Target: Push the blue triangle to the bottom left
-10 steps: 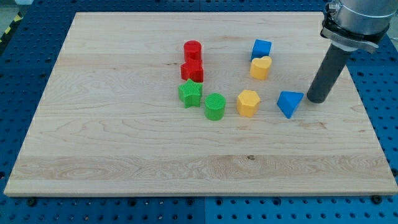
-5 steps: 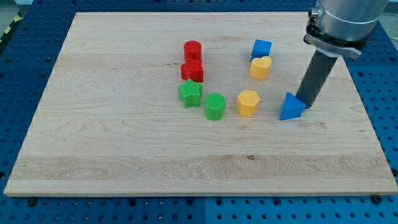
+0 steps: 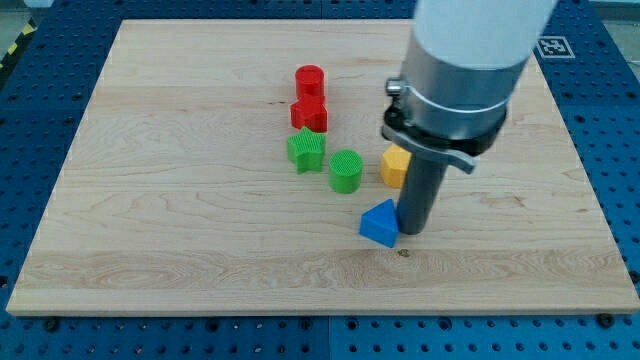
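Observation:
The blue triangle (image 3: 379, 223) lies on the wooden board (image 3: 200, 250), below the middle and to the right of centre. My tip (image 3: 411, 232) stands right against the triangle's right side, touching it. The rod and the arm above it rise toward the view's top and hide the blocks behind them.
A red cylinder (image 3: 310, 80) and a red star-like block (image 3: 309, 114) sit at upper centre. A green star (image 3: 306, 150) and a green cylinder (image 3: 345, 171) lie below them. A yellow block (image 3: 393, 166) shows partly behind the rod.
My tip has moved left and down the view, pushing the blue triangle from the right side to below the yellow block. The arm now hides the blue cube and yellow heart.

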